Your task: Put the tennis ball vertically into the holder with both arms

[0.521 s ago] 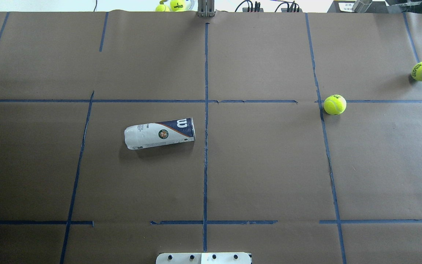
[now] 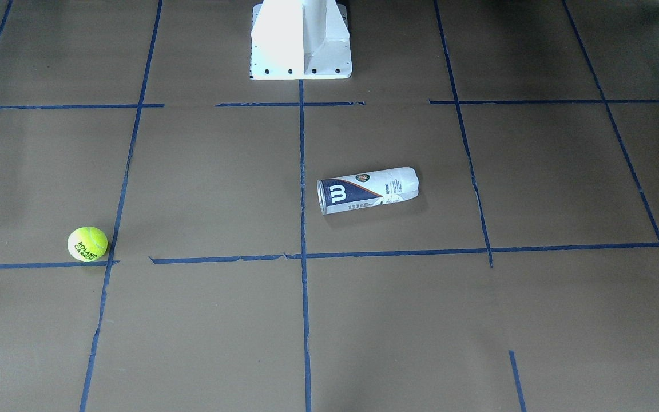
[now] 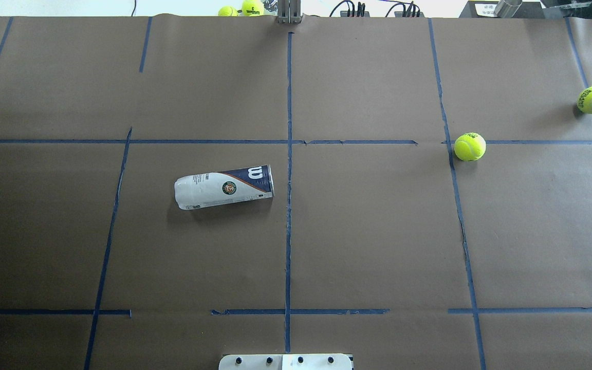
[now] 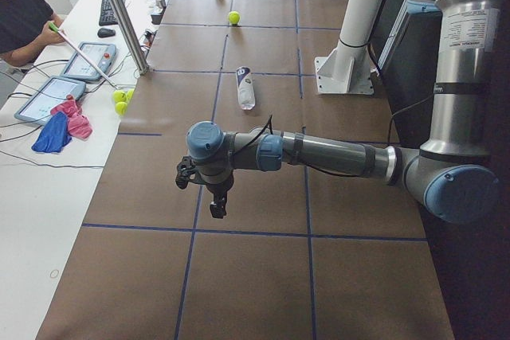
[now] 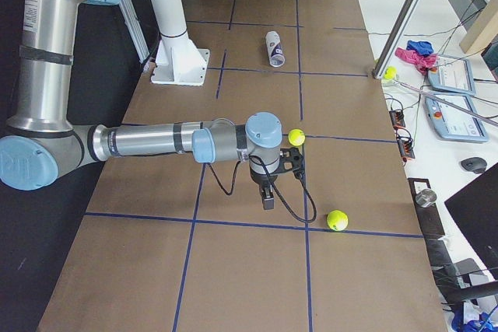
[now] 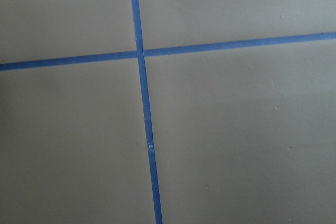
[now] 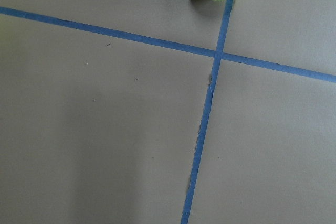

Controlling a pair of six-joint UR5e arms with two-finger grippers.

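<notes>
desk [image 3: 378, 231]: matt brown paper | blue tape [image 3: 288, 246]: smooth | tennis ball [image 3: 469, 146]: fuzzy felt | holder [image 3: 224, 186]: glossy plastic | left arm [image 4: 335, 154]: smooth grey metal

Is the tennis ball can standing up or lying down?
Lying down. The tennis-ball can rests on its side on the brown table, and its round silver rim faces sideways, not up.

It was a robotics lab: a tabletop [image 3: 378, 231] covered in brown paper and gridded with blue tape [image 3: 289, 205], grey jointed robot arms [image 4: 319, 153] beside a white pedestal [image 2: 301, 40], and a white side bench [image 4: 32, 197] holding tablets [image 4: 88, 61] and a keyboard [image 4: 107, 7], with a person [image 4: 22, 13] seated at it.
</notes>
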